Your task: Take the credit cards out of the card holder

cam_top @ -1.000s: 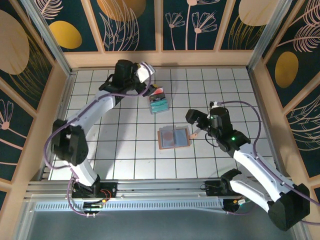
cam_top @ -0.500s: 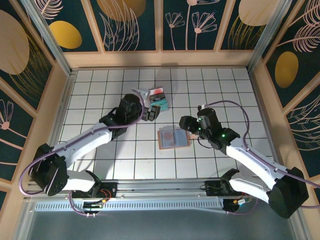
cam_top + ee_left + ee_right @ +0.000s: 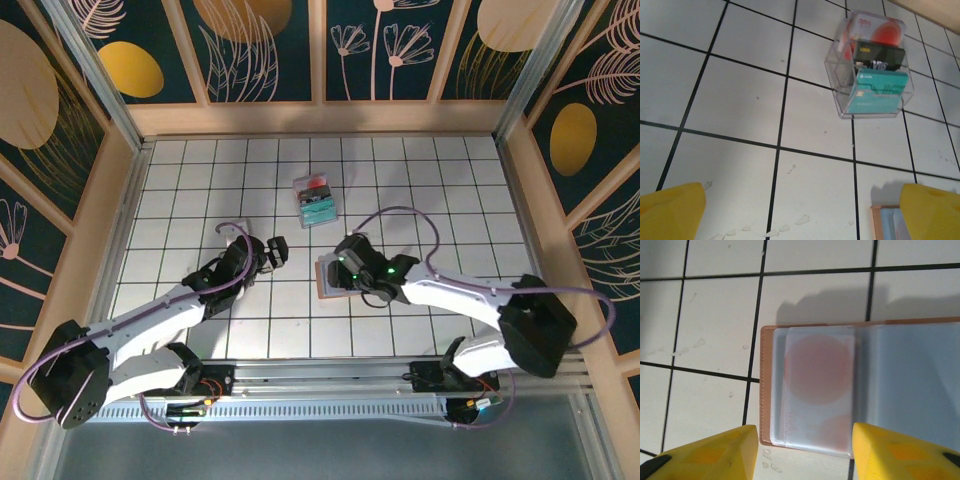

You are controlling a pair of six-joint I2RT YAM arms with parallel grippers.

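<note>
The card holder lies open and flat on the tiled table, tan rim around grey-blue inner faces. A card with a red circle shows through its left translucent pocket. My right gripper hovers open just over the holder's near-left part, with yellow fingers on either side of that pocket. From above, the right gripper covers most of the holder. My left gripper is open and empty left of the holder. In the left wrist view the left gripper has the holder's corner beside its right finger.
A clear plastic box holding teal, black and red cards stands behind the holder, also seen as the clear box in the left wrist view. Wooden walls fence the white tiled table.
The left arm swung from the clear box down toward the near left of the holder. The right gripper moved left, from beside the holder's right edge to over its left part.
</note>
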